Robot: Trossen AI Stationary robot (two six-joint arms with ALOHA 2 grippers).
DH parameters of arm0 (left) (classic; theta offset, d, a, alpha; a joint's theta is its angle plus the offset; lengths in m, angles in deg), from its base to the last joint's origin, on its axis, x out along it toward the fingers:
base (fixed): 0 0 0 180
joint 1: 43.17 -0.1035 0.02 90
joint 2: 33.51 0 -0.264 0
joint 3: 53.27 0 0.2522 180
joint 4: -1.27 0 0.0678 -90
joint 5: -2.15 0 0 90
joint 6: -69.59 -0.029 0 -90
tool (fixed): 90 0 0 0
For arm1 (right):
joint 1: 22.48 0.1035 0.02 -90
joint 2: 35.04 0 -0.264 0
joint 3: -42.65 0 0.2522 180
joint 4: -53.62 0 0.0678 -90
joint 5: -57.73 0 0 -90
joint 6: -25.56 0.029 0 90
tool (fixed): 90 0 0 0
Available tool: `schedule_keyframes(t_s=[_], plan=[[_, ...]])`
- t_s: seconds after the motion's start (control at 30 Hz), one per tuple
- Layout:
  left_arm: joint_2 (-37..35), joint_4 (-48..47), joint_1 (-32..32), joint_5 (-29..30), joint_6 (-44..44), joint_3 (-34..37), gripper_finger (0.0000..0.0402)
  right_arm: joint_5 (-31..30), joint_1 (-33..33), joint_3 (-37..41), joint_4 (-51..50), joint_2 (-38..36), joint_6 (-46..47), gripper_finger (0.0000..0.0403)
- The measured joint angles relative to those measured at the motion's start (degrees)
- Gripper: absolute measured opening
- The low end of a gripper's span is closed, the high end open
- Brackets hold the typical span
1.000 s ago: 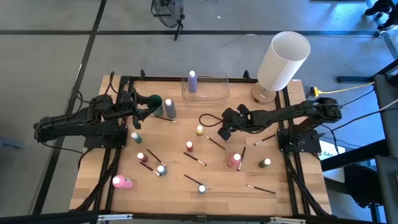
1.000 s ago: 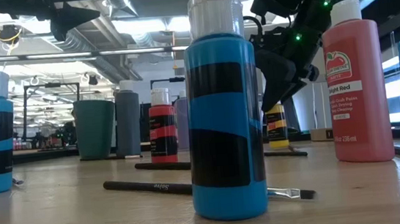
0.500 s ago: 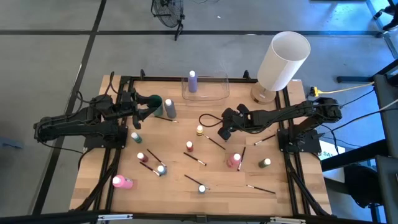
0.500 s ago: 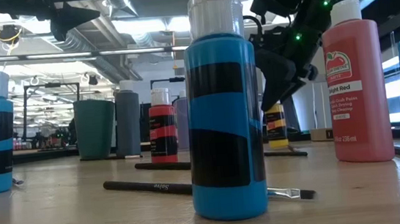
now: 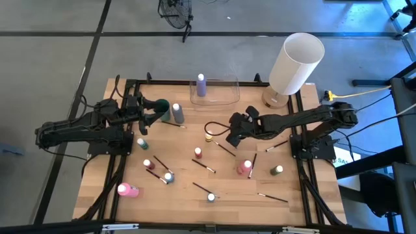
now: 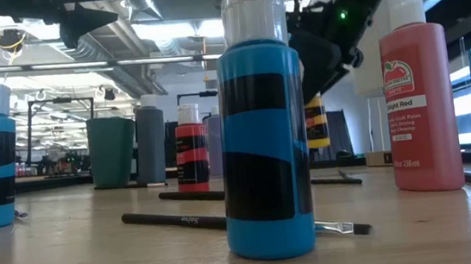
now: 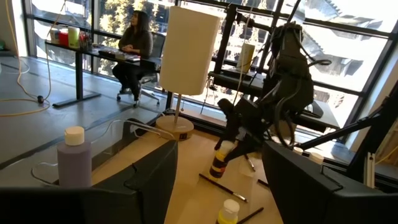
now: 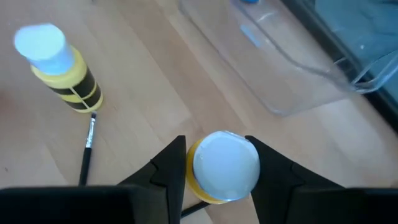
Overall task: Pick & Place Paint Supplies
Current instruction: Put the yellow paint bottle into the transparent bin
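This looks like a robotics lab or workshop inside a large open industrial hall. A wooden table (image 5: 188, 188) on a black frame stands on bare grey concrete floor (image 5: 52, 39), with exposed ceiling ducts (image 6: 145, 2) overhead. A person (image 7: 134, 53) sits at a desk (image 7: 74, 53) by tall windows (image 7: 124, 12), probably a shared office corner.

Red bottle (image 6: 418, 97) label — "Bright Red", "236 ml"; fine print unreadable.

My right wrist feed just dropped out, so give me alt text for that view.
The right gripper is shut on a yellow paint bottle by its pale cap, above the wooden table. A second yellow bottle with black bands stands farther off, a paintbrush beside it, and the clear plastic container is ahead.
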Motion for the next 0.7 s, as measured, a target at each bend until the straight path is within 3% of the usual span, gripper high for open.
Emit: schedule_keyframes(t_s=[0.7], plan=[[12.80, 8.52, 0.02, -3.43, -0.08, 0.04, 0.0229, -1.82, 4.91, -8.00, -0.24, 0.00, -5.60, 0.0136]])
